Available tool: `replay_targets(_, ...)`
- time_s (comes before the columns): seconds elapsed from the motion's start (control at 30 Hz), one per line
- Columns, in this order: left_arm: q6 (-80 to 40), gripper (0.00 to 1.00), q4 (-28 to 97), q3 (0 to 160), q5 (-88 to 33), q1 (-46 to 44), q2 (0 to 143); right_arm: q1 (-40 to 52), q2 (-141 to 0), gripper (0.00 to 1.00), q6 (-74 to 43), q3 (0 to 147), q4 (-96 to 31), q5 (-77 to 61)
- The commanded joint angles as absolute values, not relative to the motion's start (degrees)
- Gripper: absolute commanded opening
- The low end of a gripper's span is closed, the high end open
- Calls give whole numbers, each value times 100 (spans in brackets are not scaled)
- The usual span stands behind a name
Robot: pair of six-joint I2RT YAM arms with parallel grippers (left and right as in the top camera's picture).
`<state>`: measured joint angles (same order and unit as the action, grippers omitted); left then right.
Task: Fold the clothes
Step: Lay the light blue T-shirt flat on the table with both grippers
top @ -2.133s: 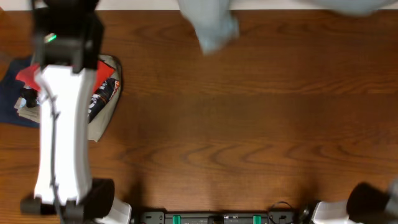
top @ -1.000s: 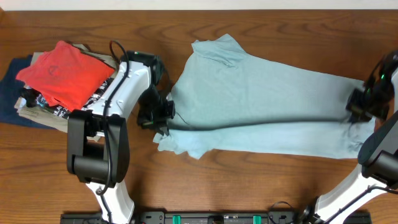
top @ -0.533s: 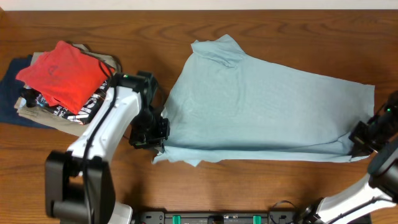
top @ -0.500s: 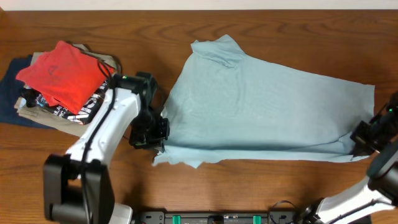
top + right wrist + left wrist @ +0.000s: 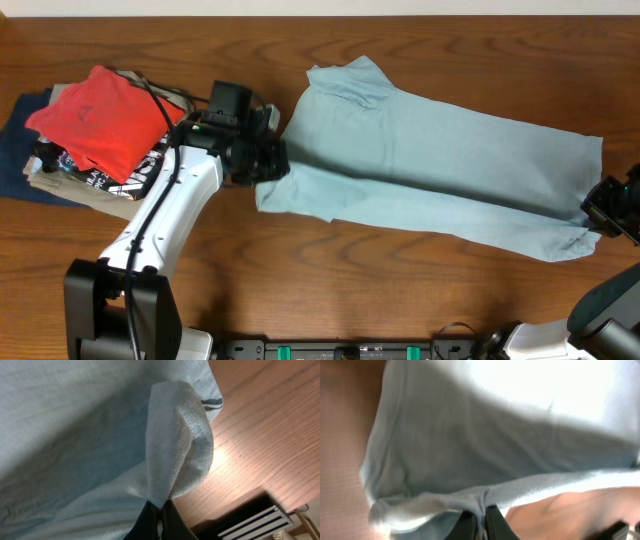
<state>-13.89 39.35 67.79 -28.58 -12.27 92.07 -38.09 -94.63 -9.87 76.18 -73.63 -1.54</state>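
Observation:
The clothes, one pale blue-grey T-shirt, lie stretched across the table from centre to right, with the near edge doubled over the middle. My left gripper is shut on the shirt's left edge; in the left wrist view the fabric bunches between the black fingers. My right gripper is shut on the shirt's right end. A hemmed fold of cloth rises from its closed fingers in the right wrist view.
A pile of other garments sits at the far left: a red shirt on top of khaki, navy and black printed pieces. Bare brown wood runs along the front. A black base unit lies at the front edge.
Both grippers have carried the shirt's near edge away from the front of the table, narrowing it into a slanted band. The left gripper moved down and right; the right gripper shifted slightly back.

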Motion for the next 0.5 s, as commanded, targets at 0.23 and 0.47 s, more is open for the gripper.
replay_targets(0.23, -1796, 6, 3183, 6766, -2934, -1232, 9264, -3861, -9408, 3, -1068, 7671, -6864, -183)
replay_targets(0.47, -1789, 13, 2735, 6766, -2936, -1260, 9657, -3861, -9439, 3, -1350, 7669, -6163, -198)
